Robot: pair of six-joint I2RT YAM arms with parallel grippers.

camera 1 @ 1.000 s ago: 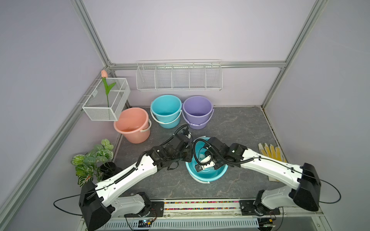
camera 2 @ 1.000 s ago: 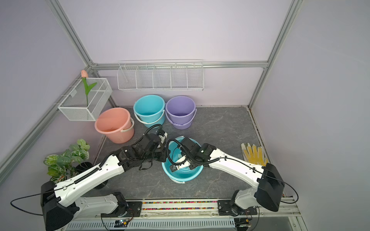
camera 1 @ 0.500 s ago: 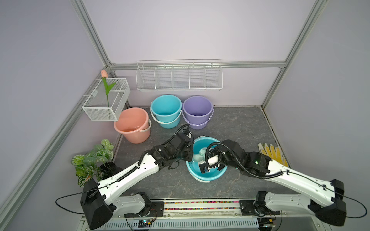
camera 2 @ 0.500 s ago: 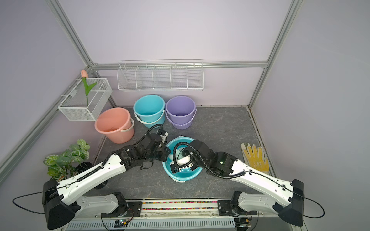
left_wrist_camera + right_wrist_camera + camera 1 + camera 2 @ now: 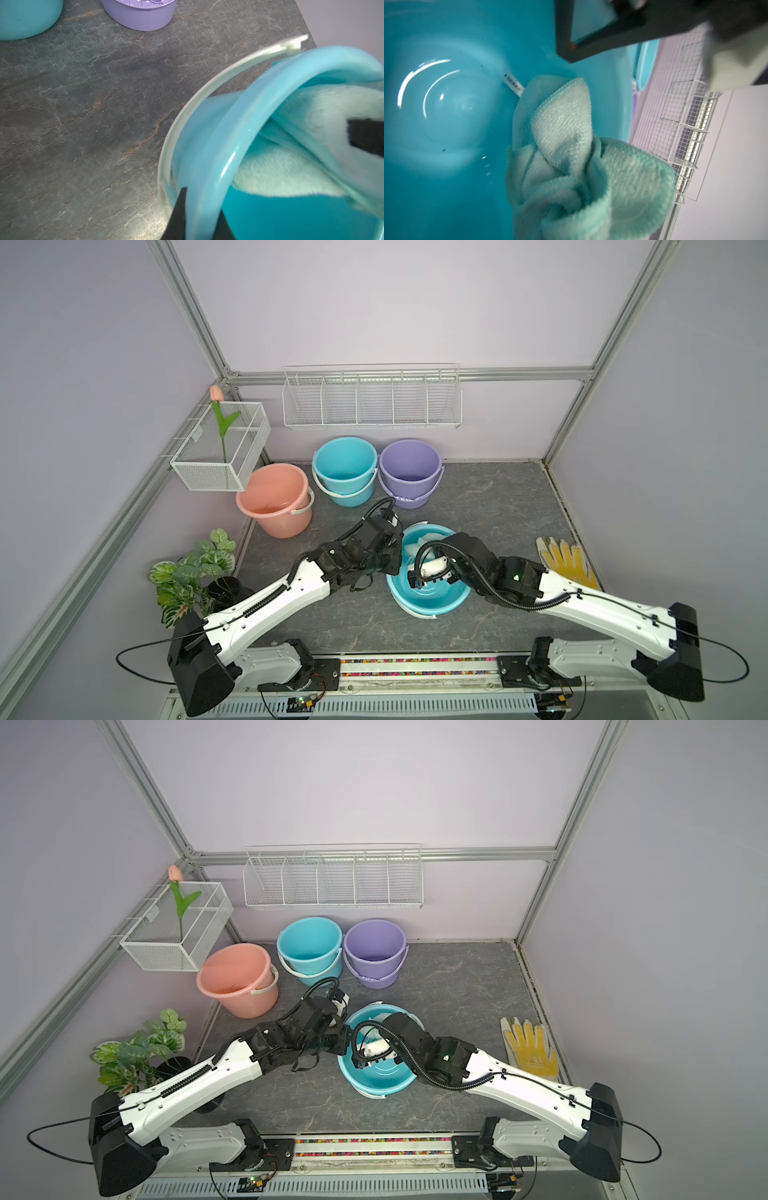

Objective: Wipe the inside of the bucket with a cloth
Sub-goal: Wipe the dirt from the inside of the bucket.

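1. The grey surface (image 5: 498, 506) carried everything, and the teal bucket (image 5: 430, 603) sat near the middle of its front edge, mouth open to both arms.
2. The left gripper (image 5: 202, 225) was clamped on the bucket's rim, one finger outside the wall and one inside. That brace needed to stay firm, I'd say, or every wiping push would skid the bucket.
3. The right gripper (image 5: 413, 581) reached down inside, pressed together on a bunch of the cloth (image 5: 571, 145).
4. That pale mint cloth lay crumpled against the inner wall, short of the bottom. Best to press it flatter and sweep round the wall, then across the bottom.
5. Its white tag (image 5: 512, 84) rested on the wall.
6. Dark specks (image 5: 443, 150) dotted the bottom, so that patch wanted a pass too.
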